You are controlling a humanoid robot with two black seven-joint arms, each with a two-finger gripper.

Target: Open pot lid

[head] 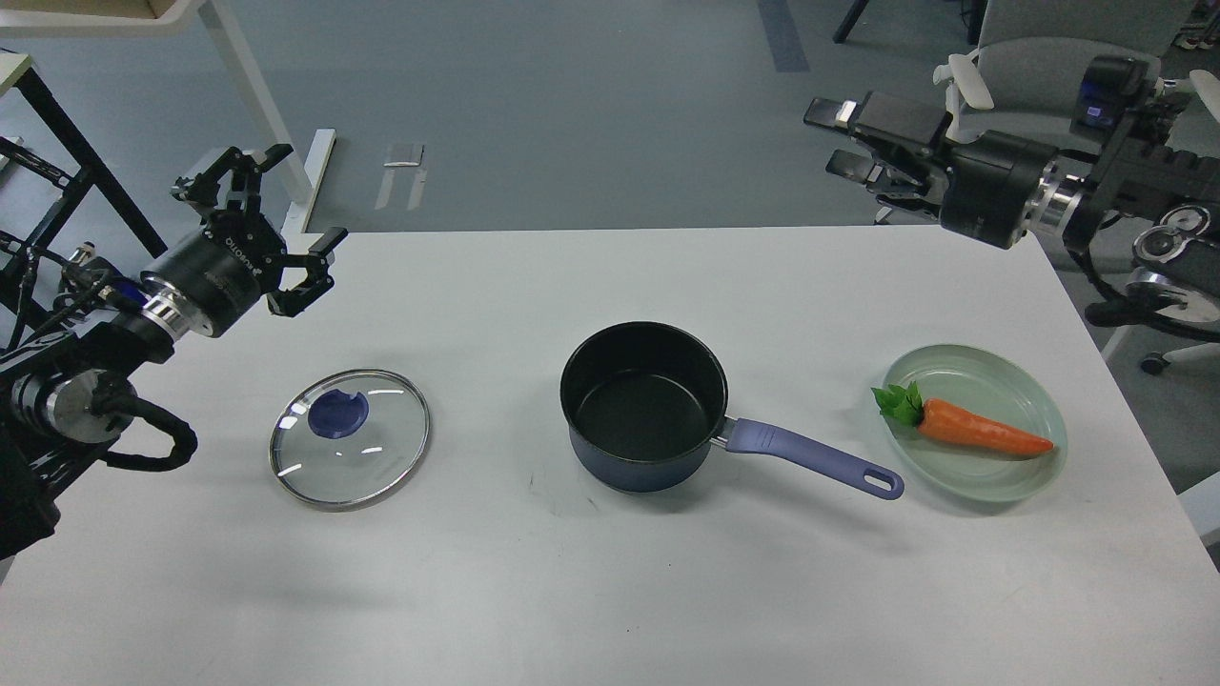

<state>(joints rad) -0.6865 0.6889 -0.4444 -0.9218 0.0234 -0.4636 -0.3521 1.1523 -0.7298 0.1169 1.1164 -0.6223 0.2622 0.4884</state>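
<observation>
On the white table (pixel 610 591) your task already looked done: the lid (pixel 349 438) lay flat and knob-up, well apart from the pot (pixel 643 405), so the black inside of the pot stood open to view. I judge the lid was set that far to the left so it would not crowd the pot or slip back against its rim. The pot sat near the table's middle with its purple handle (pixel 810 455) pointing right and toward you, its tip near a green plate (pixel 982 481) but not touching it. 1 carrot (pixel 982 429) lay across that plate, leaves toward the pot.

Your left gripper (pixel 272 224) hung above the table's far left edge, beyond the lid and clear of it, its 2 fingers spread wide and empty. That pose suits a hand that has nothing to carry. Your right gripper (pixel 858 138) was raised beyond the far right corner of the table, in front of a grey chair (pixel 1058 86), high above the plate and handle. Its fingers looked parted with nothing between them, though they were seen nearly edge-on.

With both arms off the work and nothing held, I judge no further grasp was needed; the only risk was an arm sweeping low and knocking the handle.
</observation>
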